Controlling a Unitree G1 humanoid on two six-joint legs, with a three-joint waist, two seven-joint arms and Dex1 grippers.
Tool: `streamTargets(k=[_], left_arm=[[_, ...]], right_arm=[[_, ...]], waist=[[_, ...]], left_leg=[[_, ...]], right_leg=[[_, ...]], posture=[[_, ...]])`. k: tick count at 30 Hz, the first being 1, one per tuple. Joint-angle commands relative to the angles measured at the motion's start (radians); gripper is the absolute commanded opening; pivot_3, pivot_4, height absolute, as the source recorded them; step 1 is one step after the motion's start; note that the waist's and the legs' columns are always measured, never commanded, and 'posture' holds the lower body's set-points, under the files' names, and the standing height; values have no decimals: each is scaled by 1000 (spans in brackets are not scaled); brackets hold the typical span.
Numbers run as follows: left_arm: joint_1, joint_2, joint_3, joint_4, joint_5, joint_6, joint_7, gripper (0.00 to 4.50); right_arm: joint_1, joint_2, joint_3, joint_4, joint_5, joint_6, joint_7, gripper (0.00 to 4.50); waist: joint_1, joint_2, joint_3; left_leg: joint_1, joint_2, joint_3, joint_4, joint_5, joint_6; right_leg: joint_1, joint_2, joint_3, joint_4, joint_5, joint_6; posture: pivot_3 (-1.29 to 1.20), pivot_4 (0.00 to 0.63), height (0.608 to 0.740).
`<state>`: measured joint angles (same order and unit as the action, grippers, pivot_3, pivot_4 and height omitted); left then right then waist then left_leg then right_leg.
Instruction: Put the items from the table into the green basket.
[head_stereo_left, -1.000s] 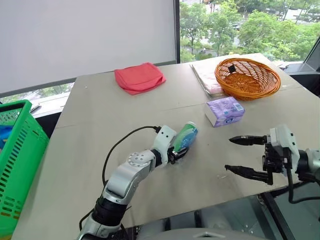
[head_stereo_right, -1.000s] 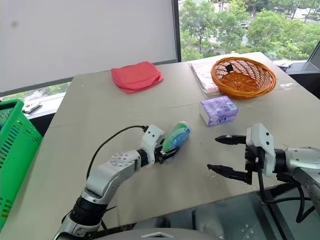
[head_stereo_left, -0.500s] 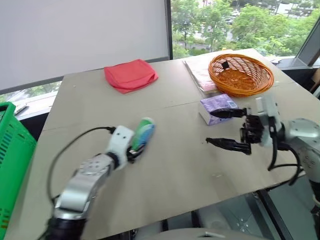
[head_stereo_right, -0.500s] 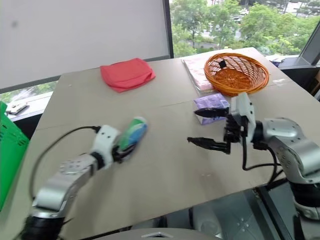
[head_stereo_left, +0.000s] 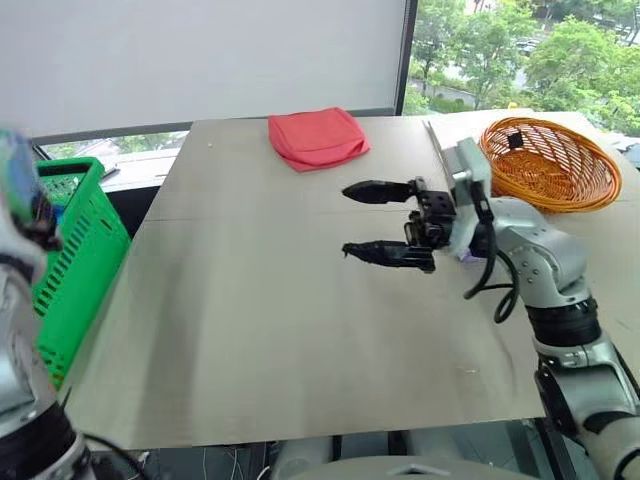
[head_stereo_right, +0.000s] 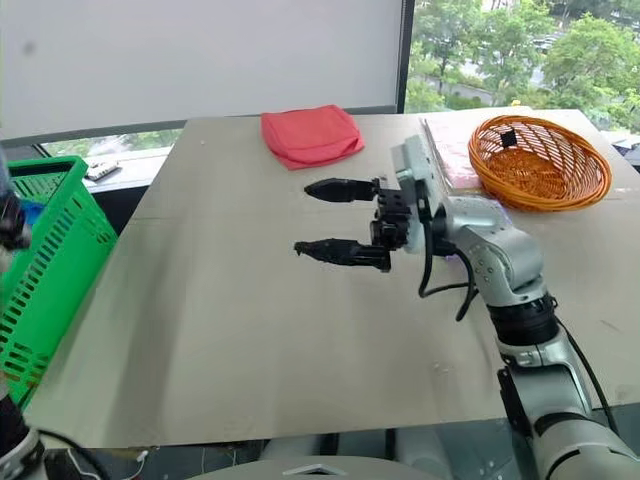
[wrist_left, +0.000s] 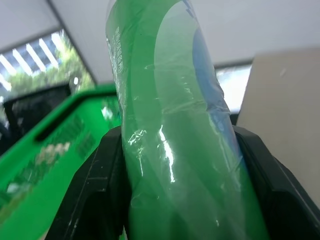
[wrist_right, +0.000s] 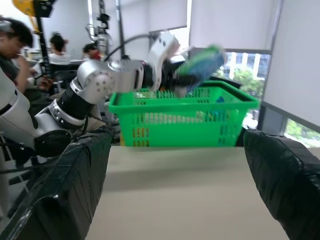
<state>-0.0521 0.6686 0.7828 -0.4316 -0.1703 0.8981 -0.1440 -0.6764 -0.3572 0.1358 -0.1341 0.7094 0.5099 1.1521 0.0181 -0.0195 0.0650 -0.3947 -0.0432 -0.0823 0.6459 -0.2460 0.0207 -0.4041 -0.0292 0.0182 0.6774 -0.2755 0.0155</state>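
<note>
The slim green-and-white can (wrist_left: 165, 90) is clamped between my left gripper's two black fingers (wrist_left: 97, 185). My left gripper (wrist_right: 175, 79) holds the can (wrist_right: 202, 61) off the table's left side, above the rim of the green basket (wrist_right: 185, 120). The green basket (head_stereo_left: 78, 250) stands beside the table's left edge. My right gripper (head_stereo_left: 346, 220) hovers above the middle of the beige table (head_stereo_left: 250, 330), pointing left. It is open, with nothing between its fingers.
A folded red cloth (head_stereo_left: 315, 137) lies at the far edge of the table. An orange wicker basket (head_stereo_left: 545, 165) sits at the far right, partly on a flat pink packet (head_stereo_right: 452, 160). People (wrist_right: 15, 40) are beyond the green basket.
The camera has swung left. My left gripper has carried the can left and up, off the table to above the green basket. My right gripper has moved left over the table, still open.
</note>
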Motion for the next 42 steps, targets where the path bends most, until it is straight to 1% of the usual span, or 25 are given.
streamTargets(k=[1,5,8,10,14,18,20,24,26,28,31,35,37,39,42], left_arm=[[11,12,52,17,17,-65,-3,2198],[9,15,46,87,34,-124,9,2198],[-19,29,69,142,69,-175,65,3668],[-34,40,93,174,83,-196,95,4462],[-41,45,83,214,71,-235,78,4462],[-91,11,-10,174,-19,-285,-14,4462],[-95,-4,-93,133,-65,-299,-93,4462],[-93,-54,-273,65,-152,-322,-232,4462],[-122,-105,-368,59,-226,-278,-285,4462],[-167,-136,-485,90,-240,-277,-343,4462],[-289,-187,-637,221,-184,-317,-373,4462],[-480,-298,-786,450,-133,-404,-433,4462],[-564,-355,-837,595,-102,-465,-463,4462],[-640,-409,-878,732,-73,-529,-490,4462],[-736,-468,-894,890,-42,-601,-499,4462]], right_arm=[[-30,17,-8,-3,-9,-34,10,4500],[-18,23,-12,-11,-17,-37,-3,4500],[-2,16,-20,-17,-25,-44,-9,4500],[2,13,-26,-16,-31,-50,-14,4500],[5,14,-30,-13,-37,-61,-25,4500],[22,-5,-35,-7,-60,-79,-37,4500],[45,-30,-48,6,-85,-91,-52,4500],[123,-131,-65,37,-182,-119,-90,4500],[167,-184,-100,43,-213,-121,-122,4500],[217,-232,-130,31,-234,-125,-140,4500],[303,-277,-184,-2,-249,-115,-187,4500],[429,-324,-239,-41,-319,-139,-271,4500],[477,-324,-264,-85,-318,-118,-313,4500],[507,-321,-277,-124,-328,-110,-354,4500],[504,-296,-256,-148,-401,-134,-447,4500]], waist=[[11,-1,-3],[16,0,-7],[15,0,-8],[14,0,-8],[1,0,-8],[0,-4,-11],[-1,-5,-12],[-5,-5,-14],[-9,-4,-14],[-12,-2,-15],[-29,-1,-16],[-59,1,-17],[-94,5,-20],[-140,6,-20],[-199,6,-20]], left_leg=[[0,0,-1,0,1,-1],[4,2,-2,-3,2,-3],[7,5,-2,-4,4,-5],[9,7,-1,-5,4,-5],[10,9,0,-7,4,-5],[10,9,0,-7,4,-5],[10,9,0,-6,4,-6],[10,9,2,-6,4,-5],[10,9,3,-6,4,-5],[10,9,3,-6,4,-5],[10,10,4,-5,4,-5],[11,11,4,-2,4,-5],[11,11,7,0,3,-4],[12,11,9,2,2,-2],[11,11,10,3,1,0]], right_leg=[[0,0,-1,1,0,0],[1,1,-2,2,3,-4],[2,4,-2,3,4,-7],[4,6,-2,2,4,-8],[4,8,-1,2,5,-9],[4,8,-1,1,5,-9],[5,7,-1,1,5,-9],[6,6,0,0,5,-9],[6,6,1,0,5,-9],[6,6,1,0,5,-9],[6,9,1,1,5,-9],[9,11,1,1,6,-9],[10,12,4,2,6,-7],[11,12,7,1,7,-5],[11,12,8,1,8,-3]], posture=[[74,0,740],[57,0,740],[41,0,740],[36,0,740],[23,0,740],[15,0,740],[5,0,740],[-41,0,740],[-79,0,740],[-102,0,740],[-168,0,740],[-257,0,740],[-298,1,740],[-331,1,740],[-386,2,740]])
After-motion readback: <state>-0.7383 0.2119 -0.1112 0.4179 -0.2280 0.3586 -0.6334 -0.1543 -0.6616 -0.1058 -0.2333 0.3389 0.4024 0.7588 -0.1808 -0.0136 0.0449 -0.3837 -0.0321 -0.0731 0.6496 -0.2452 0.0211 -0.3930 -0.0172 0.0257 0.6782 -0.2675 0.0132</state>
